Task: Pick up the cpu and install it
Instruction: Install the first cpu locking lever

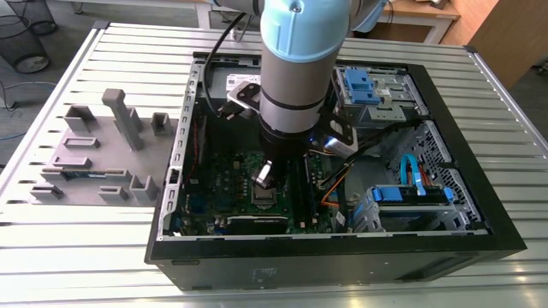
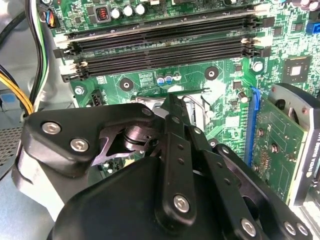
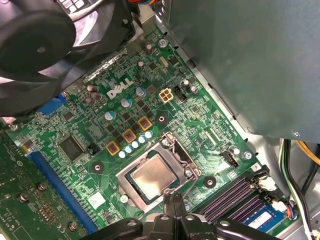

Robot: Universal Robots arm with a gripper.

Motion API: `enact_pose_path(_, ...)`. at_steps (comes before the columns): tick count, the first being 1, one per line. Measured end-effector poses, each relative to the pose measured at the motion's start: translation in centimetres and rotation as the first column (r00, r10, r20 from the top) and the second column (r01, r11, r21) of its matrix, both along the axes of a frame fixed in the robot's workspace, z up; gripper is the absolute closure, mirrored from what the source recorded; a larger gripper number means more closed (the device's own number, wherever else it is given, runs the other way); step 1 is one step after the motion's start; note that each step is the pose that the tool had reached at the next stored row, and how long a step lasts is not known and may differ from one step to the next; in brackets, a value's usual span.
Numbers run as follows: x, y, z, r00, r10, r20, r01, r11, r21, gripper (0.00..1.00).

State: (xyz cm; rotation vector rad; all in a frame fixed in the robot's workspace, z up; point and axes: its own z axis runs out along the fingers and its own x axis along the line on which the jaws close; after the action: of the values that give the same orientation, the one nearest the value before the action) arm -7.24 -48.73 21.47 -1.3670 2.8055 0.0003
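We hover the gripper (image 3: 175,199), jaws pinched together on nothing, beside the cpu (image 3: 156,178) lying in its socket (image 3: 176,149); we judge it must sit flat and square.

Exterior view looked steeply down from high on the whole open computer case (image 1: 342,263); both wrist views sat close above its motherboard (image 3: 210,145), sharing the socket (image 3: 170,147) area.

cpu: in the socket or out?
In. First wrist view shows the cpu lying flat inside the socket frame on the motherboard.
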Motion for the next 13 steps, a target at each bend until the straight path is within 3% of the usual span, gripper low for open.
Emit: enact_pose_path(13,-0.17,0.0,-0.32,0.9992,-0.039,0.001,0.039,0.9992,0.0002,0.89)
